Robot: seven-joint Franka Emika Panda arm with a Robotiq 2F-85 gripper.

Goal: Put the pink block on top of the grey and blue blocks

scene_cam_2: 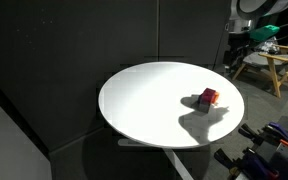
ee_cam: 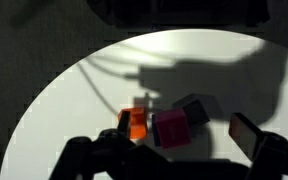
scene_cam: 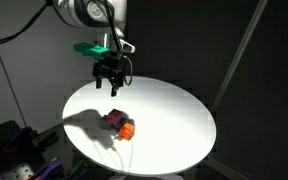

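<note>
Several small cubes sit bunched together on the round white table (scene_cam: pixel 174 110). In the wrist view the pink block (ee_cam: pixel 171 131) lies in the middle, with the grey block (ee_cam: pixel 194 108) in shadow just behind it. A thin blue edge (ee_cam: pixel 152 128) at the pink block's left side is all that shows of the blue block. My gripper (ee_cam: pixel 184 132) hangs open above the cluster, holding nothing and touching none of the cubes. In an exterior view the gripper (scene_cam: pixel 111 88) is well above the pink block (scene_cam: pixel 112 120). In an exterior view the cluster (scene_cam_2: pixel 207 97) shows only as a small reddish lump.
An orange cube (ee_cam: pixel 137 124) touches the cluster's left side and also shows in an exterior view, the orange cube (scene_cam: pixel 127 130). The arm's shadow falls across the table. A wooden armchair (scene_cam_2: pixel 274 62) stands off the table, and dark and grey wall panels surround the scene.
</note>
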